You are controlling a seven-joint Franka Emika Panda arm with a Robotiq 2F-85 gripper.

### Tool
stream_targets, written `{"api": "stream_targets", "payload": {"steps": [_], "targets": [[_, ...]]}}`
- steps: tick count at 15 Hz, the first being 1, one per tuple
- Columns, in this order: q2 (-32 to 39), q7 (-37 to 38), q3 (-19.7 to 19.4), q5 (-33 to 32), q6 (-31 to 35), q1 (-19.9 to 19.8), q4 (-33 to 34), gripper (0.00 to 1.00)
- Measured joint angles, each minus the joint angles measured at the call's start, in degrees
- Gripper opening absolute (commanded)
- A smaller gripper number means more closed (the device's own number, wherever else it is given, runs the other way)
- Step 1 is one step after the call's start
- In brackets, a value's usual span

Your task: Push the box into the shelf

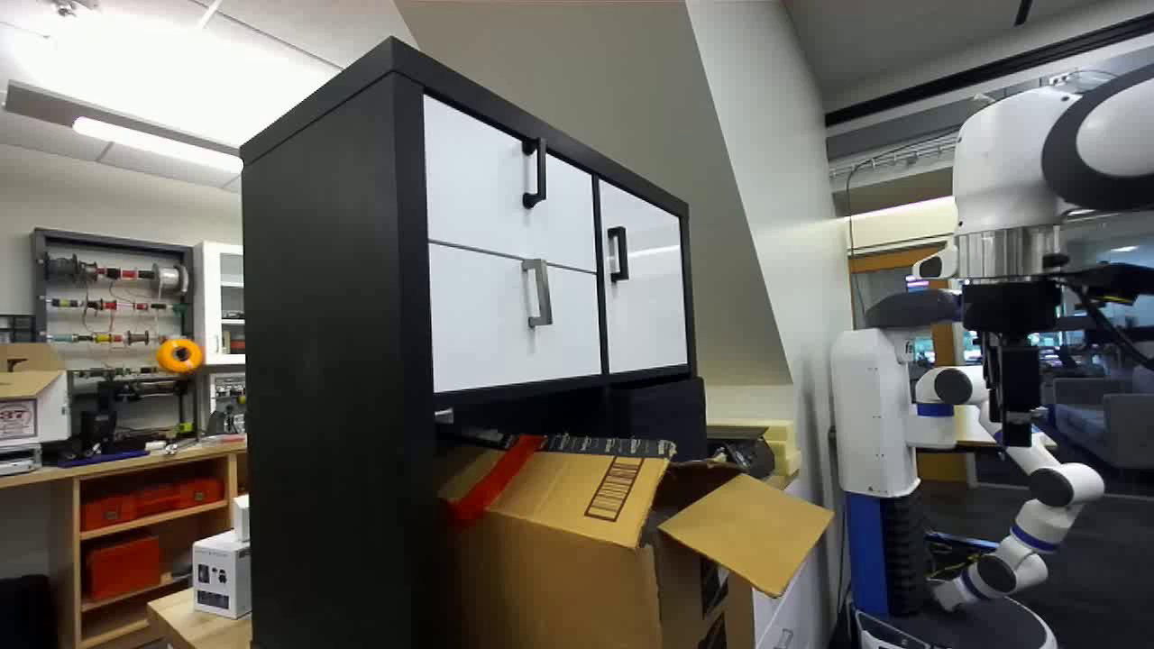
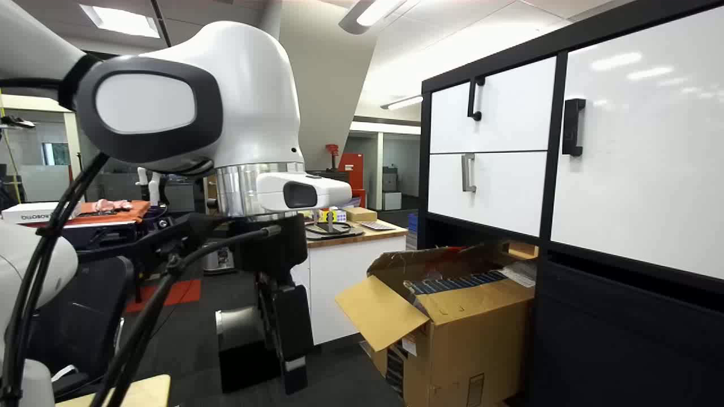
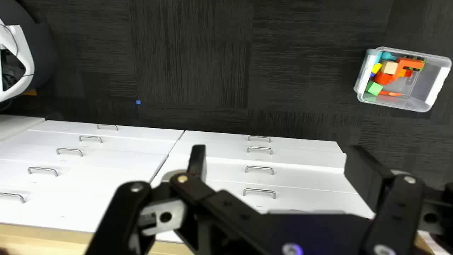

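The box (image 1: 559,586) is a brown carton with loose top flaps and a red strip on top. It also shows in an exterior view (image 2: 481,345). It stands partly in the open lower compartment of the shelf (image 1: 334,315), under the white drawer fronts, with its front end and a flap sticking out. The shelf also shows in an exterior view (image 2: 622,305). My gripper (image 3: 277,156) is open and empty, its fingers wide apart. In an exterior view the gripper (image 2: 295,379) points down, apart from the box. The box is out of the wrist view.
White drawer units (image 3: 258,180) with metal handles lie below the gripper. A clear bin (image 3: 403,79) of coloured blocks stands on the dark floor. A wood-topped white counter (image 2: 357,277) stands beyond the box. A white box (image 1: 222,575) stands beside the shelf.
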Motion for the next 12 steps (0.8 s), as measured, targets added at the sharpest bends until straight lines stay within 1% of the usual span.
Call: {"api": "stream_targets", "payload": {"steps": [12], "targets": [[0.1,0.0,0.5,0.0,0.0,0.3,0.0,1.00]]}}
